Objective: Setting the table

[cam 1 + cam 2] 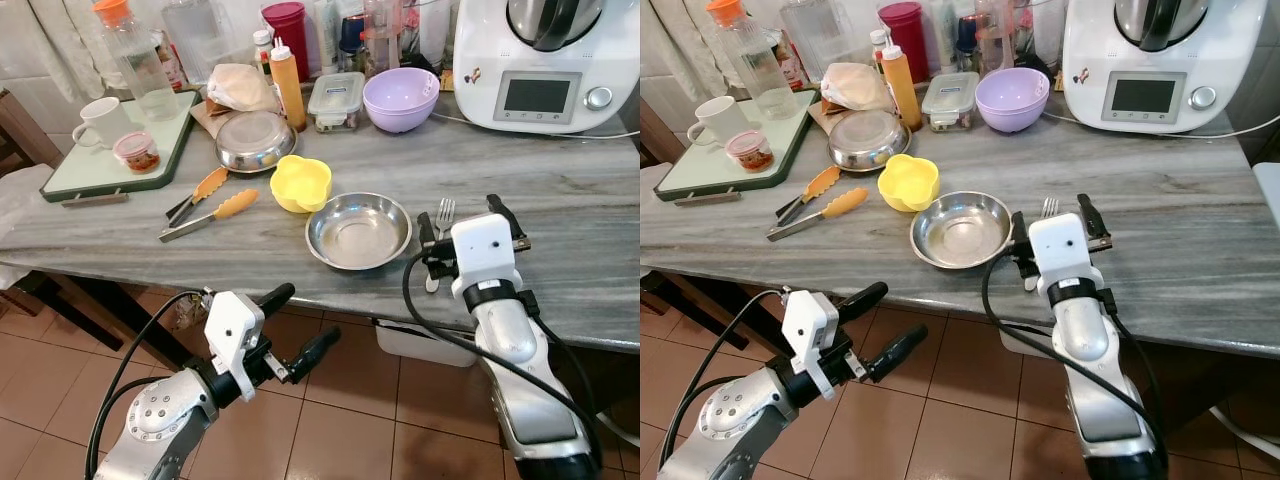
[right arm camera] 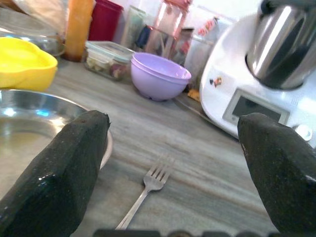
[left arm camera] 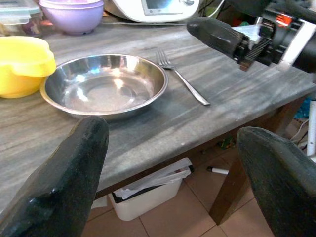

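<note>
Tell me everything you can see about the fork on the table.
The fork looks like plain silver metal, four tines, slim handle. It lies flat on the grey stone-look table, just right of the empty steel bowl, not touching it, tines pointing away from the robot. The open right end effector hovers over it without contact.

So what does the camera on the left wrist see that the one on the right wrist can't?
The left wrist view takes in the table's front edge, the white bin on the tiled floor under it, and the right gripper hanging over the table. The right wrist view looks the other way, toward the orange bottle, the red container and the food box at the back. Both show the metal plate, the fork beside it, the yellow bowl, the purple bowl and the white kitchen machine.
</note>
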